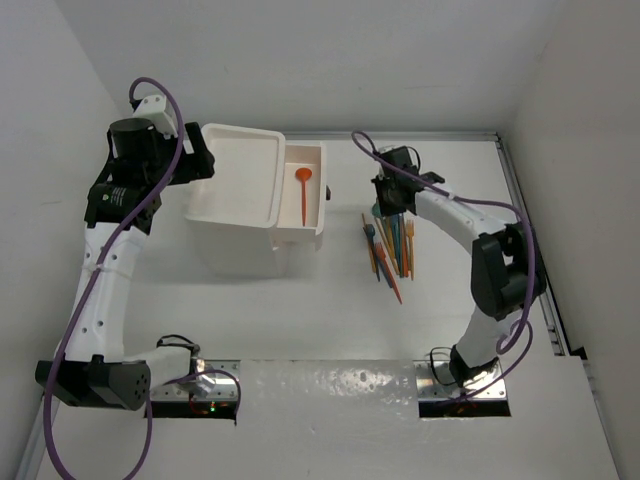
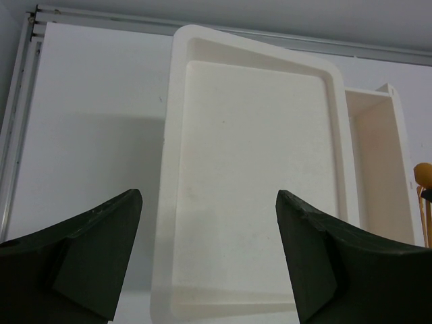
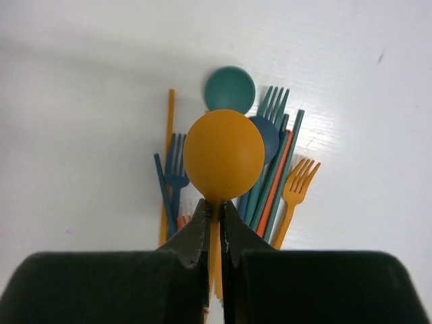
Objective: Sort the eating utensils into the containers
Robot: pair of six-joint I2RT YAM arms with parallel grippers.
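My right gripper (image 3: 214,206) is shut on the neck of an orange spoon (image 3: 223,155), holding it just above the pile of utensils (image 1: 390,250). Under it lie a teal spoon (image 3: 230,88), a blue fork (image 3: 176,170), an orange fork (image 3: 298,183) and several stick-like pieces. The white drawer unit (image 1: 240,200) stands at the left. Its top drawer (image 1: 305,215) is pulled out to the right, with another orange spoon (image 1: 303,190) inside. My left gripper (image 2: 209,196) hangs open over the unit's tray-like top (image 2: 250,169), with nothing between its fingers.
White walls close in on the left, back and right. A metal rail (image 1: 530,250) runs along the table's right edge. The open drawer (image 2: 385,169) reaches toward the utensil pile.
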